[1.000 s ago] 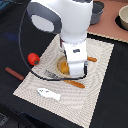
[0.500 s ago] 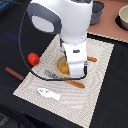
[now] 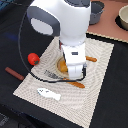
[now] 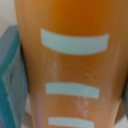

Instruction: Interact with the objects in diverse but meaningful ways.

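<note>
Sausage (image 3: 14, 74) lay off the mat's (image 3: 100, 95) edge at the exterior view's left, with the tomato (image 3: 33, 58) just off the mat nearby. Fish (image 3: 49, 93) rested flat toward the mat's near edge. At centre the arm hid the gripper (image 3: 74, 74) over the bread loaf (image 4: 70, 60); the jaws were closed on it. The pot (image 3: 96, 11) stood beyond the mat.
</note>
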